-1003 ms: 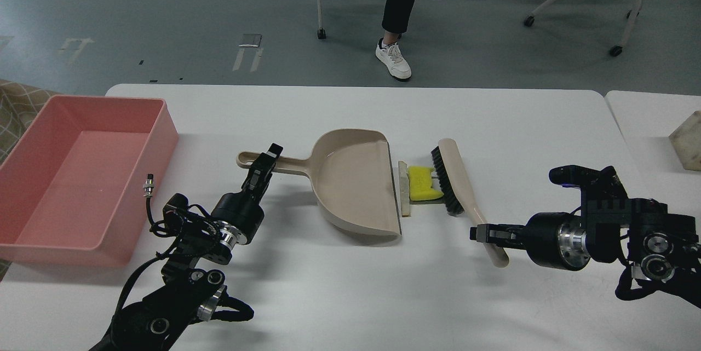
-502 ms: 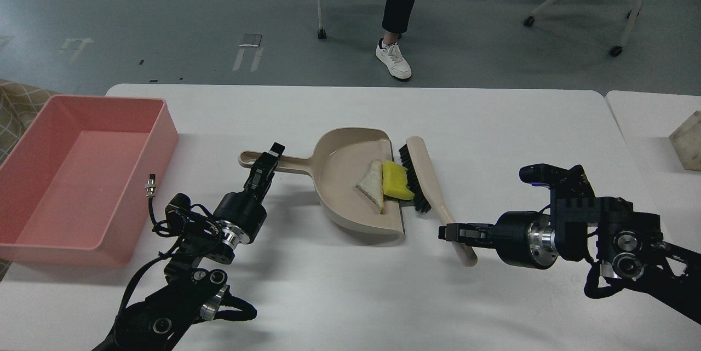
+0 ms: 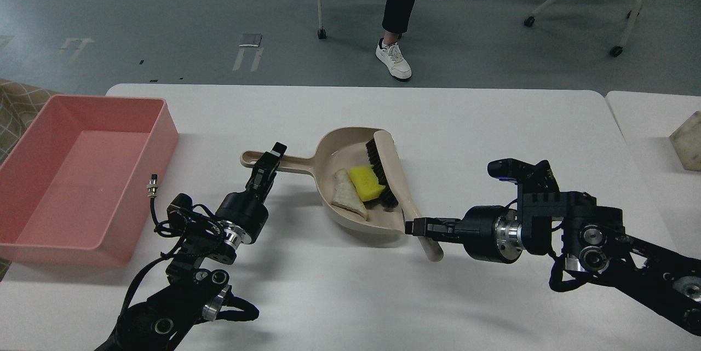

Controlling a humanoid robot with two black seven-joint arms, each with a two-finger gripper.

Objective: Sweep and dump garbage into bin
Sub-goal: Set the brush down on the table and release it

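The yellow sponge piece [image 3: 366,183] and the triangular bread slice [image 3: 346,196] lie inside the beige dustpan [image 3: 342,156] at mid-table. My left gripper [image 3: 268,164] is shut on the dustpan's handle [image 3: 290,163]. My right gripper [image 3: 419,227] is shut on the handle of the beige brush [image 3: 395,176]. The brush's black bristles [image 3: 379,176] reach over the pan's mouth and press against the sponge. The pink bin [image 3: 82,170] stands at the far left, with nothing in it.
The white table [image 3: 465,121] has a second table beside it on the right, with a beige block [image 3: 687,140] at its edge. A seated person [image 3: 402,6] and chairs are on the floor beyond the far edge.
My right gripper has moved left with the brush, sweeping the sponge and the bread slice from the table into the dustpan. The left gripper and the pan have hardly moved.
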